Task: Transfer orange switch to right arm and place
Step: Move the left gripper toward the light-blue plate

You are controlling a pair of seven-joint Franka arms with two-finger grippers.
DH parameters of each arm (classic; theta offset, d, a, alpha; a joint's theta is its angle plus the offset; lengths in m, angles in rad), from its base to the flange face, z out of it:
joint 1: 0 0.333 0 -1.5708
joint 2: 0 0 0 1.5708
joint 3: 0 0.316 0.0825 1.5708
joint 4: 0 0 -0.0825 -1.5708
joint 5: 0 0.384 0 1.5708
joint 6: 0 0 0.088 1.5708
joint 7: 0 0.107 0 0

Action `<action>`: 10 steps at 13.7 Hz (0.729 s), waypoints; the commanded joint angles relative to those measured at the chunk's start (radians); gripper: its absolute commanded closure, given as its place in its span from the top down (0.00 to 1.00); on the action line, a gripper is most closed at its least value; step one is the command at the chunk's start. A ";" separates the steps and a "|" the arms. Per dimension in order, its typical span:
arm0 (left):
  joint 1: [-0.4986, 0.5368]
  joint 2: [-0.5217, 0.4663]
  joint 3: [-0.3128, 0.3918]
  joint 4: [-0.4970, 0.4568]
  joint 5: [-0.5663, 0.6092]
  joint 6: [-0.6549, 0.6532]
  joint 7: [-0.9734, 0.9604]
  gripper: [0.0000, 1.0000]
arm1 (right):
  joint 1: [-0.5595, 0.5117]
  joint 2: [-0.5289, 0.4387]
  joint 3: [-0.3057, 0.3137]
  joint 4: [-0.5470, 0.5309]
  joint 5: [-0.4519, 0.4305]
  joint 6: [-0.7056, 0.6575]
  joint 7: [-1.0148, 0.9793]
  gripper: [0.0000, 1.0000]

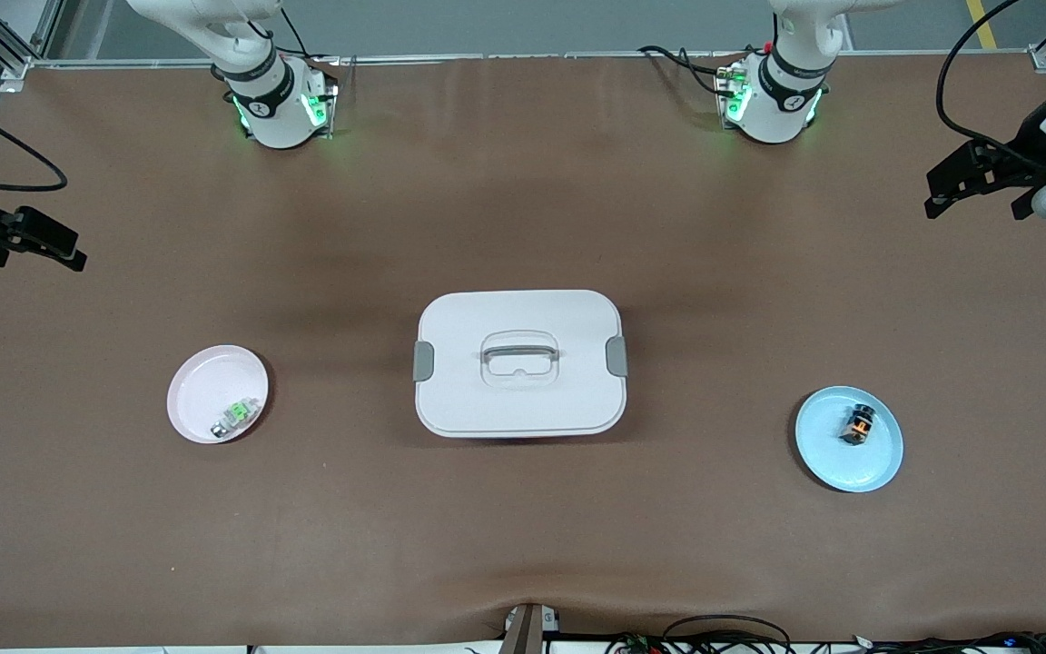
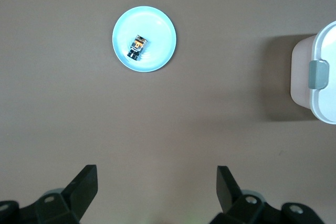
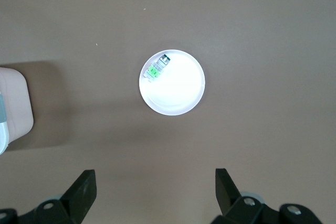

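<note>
The orange switch, a tiny black block with orange markings, lies on a light blue plate toward the left arm's end of the table. The left wrist view shows the switch and its plate well below. My left gripper hangs open over bare table at that end, apart from the plate, with nothing between its fingers. My right gripper waits open and empty over the right arm's end of the table; its fingers stand wide.
A white lidded box with a grey handle and side clips sits mid-table. Toward the right arm's end, a pink plate carries a green-and-clear small part. In the right wrist view that part lies at the plate's rim.
</note>
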 commanded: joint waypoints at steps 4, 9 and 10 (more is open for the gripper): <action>0.002 0.029 0.001 0.029 -0.004 -0.023 0.012 1.00 | -0.003 -0.010 0.000 -0.004 -0.003 -0.007 -0.010 1.00; 0.003 0.115 0.005 0.080 0.014 -0.020 -0.005 1.00 | -0.003 -0.014 0.000 -0.004 0.001 -0.008 -0.001 1.00; 0.019 0.133 0.006 0.080 0.014 -0.015 -0.014 1.00 | -0.003 -0.014 0.000 -0.004 0.003 -0.010 -0.001 1.00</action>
